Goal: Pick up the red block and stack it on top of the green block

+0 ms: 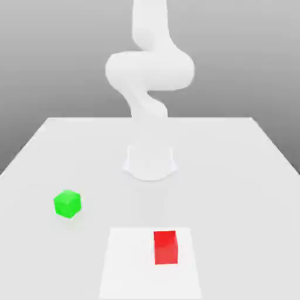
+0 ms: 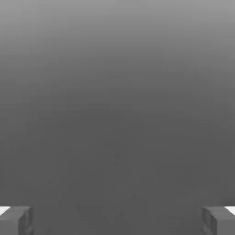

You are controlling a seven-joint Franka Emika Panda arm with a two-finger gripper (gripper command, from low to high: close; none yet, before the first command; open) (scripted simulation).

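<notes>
The red block [image 1: 166, 247] sits on the table [image 1: 234, 176] near the front edge, a little toward the exterior view's right, on a paler white rectangle [image 1: 129, 263]. The green block [image 1: 67, 203] rests on the table toward the exterior view's left, farther back than the red one and well apart from it. In the hand view my gripper [image 2: 117, 220] is open: its two grey fingertips [image 2: 16, 220] stand far apart with nothing between them, against a plain grey backdrop.
The white arm [image 1: 149, 76] rises from its round base [image 1: 150, 164] at the middle back of the table and bends up past the top of the exterior view. The table's side edges run in toward the back.
</notes>
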